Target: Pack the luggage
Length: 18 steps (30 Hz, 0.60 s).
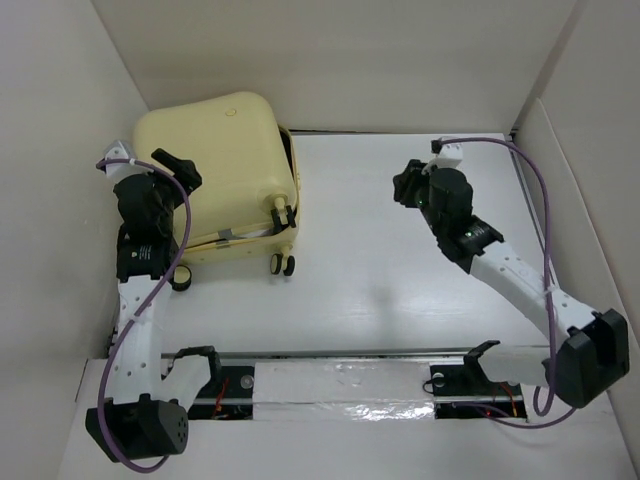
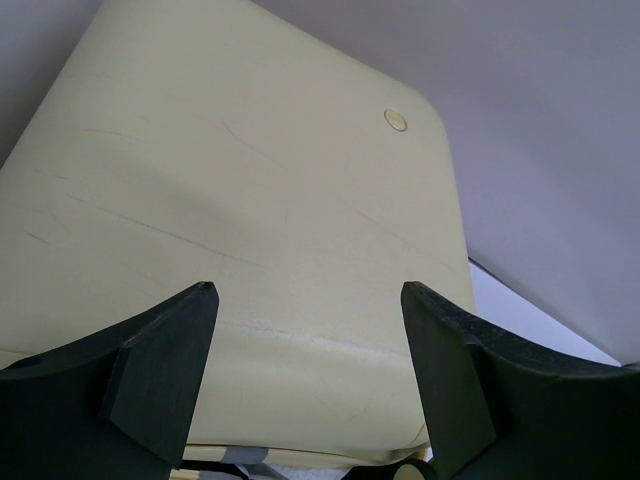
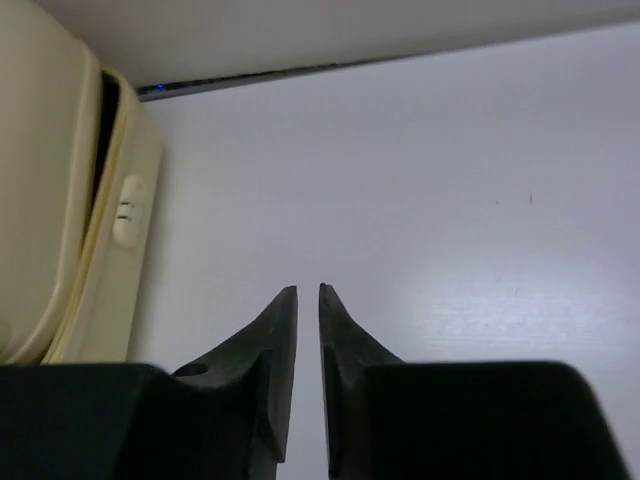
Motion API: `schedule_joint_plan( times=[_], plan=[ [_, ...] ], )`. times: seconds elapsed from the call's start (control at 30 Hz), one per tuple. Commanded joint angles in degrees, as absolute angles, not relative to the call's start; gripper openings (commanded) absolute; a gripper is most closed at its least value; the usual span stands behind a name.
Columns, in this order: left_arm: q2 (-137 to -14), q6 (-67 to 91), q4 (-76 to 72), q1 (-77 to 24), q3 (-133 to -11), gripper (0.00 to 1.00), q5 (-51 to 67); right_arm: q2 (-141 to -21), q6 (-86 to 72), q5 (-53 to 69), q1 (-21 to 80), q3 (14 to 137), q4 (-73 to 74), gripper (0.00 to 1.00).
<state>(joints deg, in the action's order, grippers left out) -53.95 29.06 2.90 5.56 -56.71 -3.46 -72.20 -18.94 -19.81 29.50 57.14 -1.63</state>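
The luggage [image 1: 215,165] lies far left on the bench [image 1: 400,260], lid apparently ajar. The left tool [image 2: 310,300] spreads wide over its shell, and the right tool [image 3: 308,295] is narrowed almost shut, empty.

Luggage [image 1: 215,165]: pale-yellow hard-shell suitcase with rounded corners, lying flat at upper left of the top view. Lid slightly ajar, dark gap along right edge. Wheels [image 1: 283,265] face the lower frame.

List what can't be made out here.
Luggage contents: top view, upper shell covers them.
Emblem design: left wrist view, too small.
Most of the luggage: right wrist view, cut by the left edge.
Whether the left tool touches the shell: left wrist view, depth unclear.
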Motion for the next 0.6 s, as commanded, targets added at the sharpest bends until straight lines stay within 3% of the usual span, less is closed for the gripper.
schedule_joint_plan(
  times=[0.0,0.03,0.13,0.33,0.57],
  plan=[
    [-54.0,28.7,0.7,5.4,-57.9,0.72,-2.6,-68.7,-14.3,-5.0,32.9,57.7,-3.3,0.55],
    [-54.1,29.0,0.4,5.4,-57.8,0.72,-2.5,-68.7,-13.8,-3.9,35.3,58.6,-3.3,0.70],
    [-54.9,29.5,0.4,5.4,-58.5,0.72,-1.1,-72.3,-12.5,-4.8,45.2,61.7,-2.6,0.99],
    [-53.5,29.5,-1.4,5.4,-57.3,0.72,-1.1,-87.1,-11.2,-11.9,55.6,74.1,-0.6,1.00],
    [-52.2,28.9,-2.2,5.4,-56.6,0.72,-1.1,-104.4,-10.8,-16.3,57.7,89.0,6.6,1.00]
  ],
)
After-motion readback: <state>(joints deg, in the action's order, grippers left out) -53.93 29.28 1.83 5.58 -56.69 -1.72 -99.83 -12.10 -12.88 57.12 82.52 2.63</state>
